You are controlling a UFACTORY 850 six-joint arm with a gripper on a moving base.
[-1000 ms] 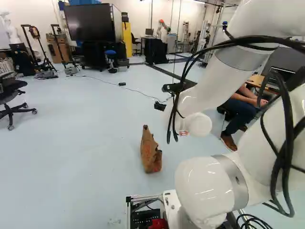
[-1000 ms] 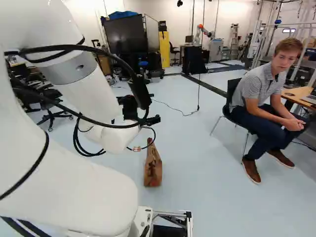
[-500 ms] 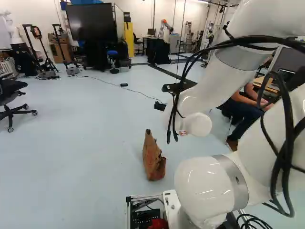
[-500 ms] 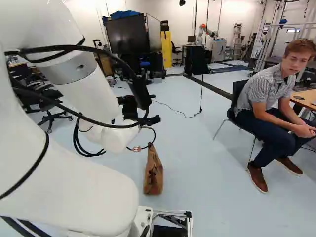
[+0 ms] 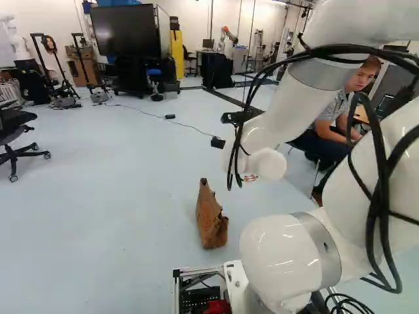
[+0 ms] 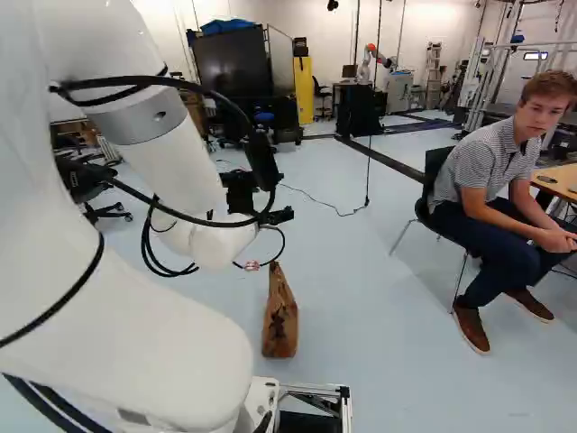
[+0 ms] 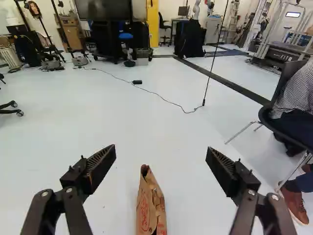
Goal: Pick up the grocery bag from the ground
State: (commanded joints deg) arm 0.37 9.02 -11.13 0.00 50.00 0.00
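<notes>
The black gripper [image 6: 281, 216] shows beyond the white wrist in the right base view, partly hidden by the arm. In the wrist view my gripper [image 7: 161, 152] stands wide open, holding nothing between its black fingers. A brown paper grocery bag [image 5: 211, 219] with reddish print stands upright on the floor ahead of the base, narrow at the top. The same bag [image 7: 150, 205] shows below the gap between the fingers, nearer the finger on the left-base-view side, and touches neither. Its lower part is cut off there.
A person [image 6: 500, 189] sits on a chair to the right of the bag. A thin cable [image 7: 164, 99] runs across the floor to a slender pole. An office chair [image 5: 16, 140] stands at the far left, a large screen [image 5: 124, 31] at the back. Another robot [image 6: 374, 59] stands far off.
The base has moved, first bringing the bag nearer, then holding still. Over the last half second the arm has shifted slightly, leftward in the left base view. The bag stays put on the floor.
</notes>
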